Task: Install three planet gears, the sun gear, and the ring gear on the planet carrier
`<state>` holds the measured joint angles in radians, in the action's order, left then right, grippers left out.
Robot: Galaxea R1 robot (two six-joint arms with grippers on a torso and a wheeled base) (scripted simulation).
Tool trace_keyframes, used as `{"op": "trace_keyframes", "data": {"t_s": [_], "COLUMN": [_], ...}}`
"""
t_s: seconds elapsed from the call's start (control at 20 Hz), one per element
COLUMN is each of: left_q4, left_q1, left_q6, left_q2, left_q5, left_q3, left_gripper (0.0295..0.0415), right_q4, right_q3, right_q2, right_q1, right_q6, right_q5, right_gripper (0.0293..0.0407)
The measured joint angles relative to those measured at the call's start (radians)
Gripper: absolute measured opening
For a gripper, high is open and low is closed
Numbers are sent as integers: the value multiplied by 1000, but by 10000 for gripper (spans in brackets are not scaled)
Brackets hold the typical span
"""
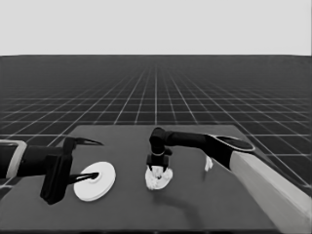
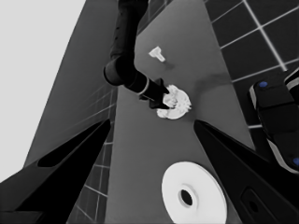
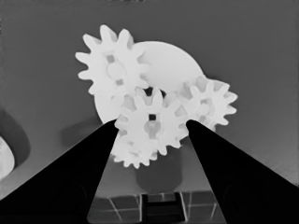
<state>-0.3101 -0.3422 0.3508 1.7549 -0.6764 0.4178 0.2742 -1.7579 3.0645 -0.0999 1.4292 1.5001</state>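
My right gripper (image 1: pixel 158 168) was down over the smaller round part (image 3: pixel 173 65) at mid-desk, its fingers (image 3: pixel 88 172) closed on a gear (image 3: pixel 152 123) held at the part's centre. Two more gears (image 3: pixel 112 65) sat on the part's face either side of it, and a fourth (image 3: pixel 133 158) peeked out beneath the held one. My left gripper (image 1: pixel 80 161) waited over the desk's (image 1: pixel 195 209) left end, fingers spread wide; the larger round part (image 1: pixel 95 181) lay flat under them, not held. A thin white piece (image 1: pixel 208 163) lay to the right, partly hidden behind my right arm. Nothing stood between the two round parts.
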Motion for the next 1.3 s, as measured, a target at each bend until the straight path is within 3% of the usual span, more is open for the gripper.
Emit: {"op": "trace_keyframes", "data": {"t_s": [1.3], "left_q4": [0], "left_q1": [0], "left_q6": [0], "left_q2": [0], "left_q5": [0], "left_q3": [0], "left_gripper": [385], "right_q4": [0], "right_q3": [-2], "right_q2": [-2], "right_q1": [-7], "right_q6": [272], "right_q5": [0], "right_gripper": [309]}}
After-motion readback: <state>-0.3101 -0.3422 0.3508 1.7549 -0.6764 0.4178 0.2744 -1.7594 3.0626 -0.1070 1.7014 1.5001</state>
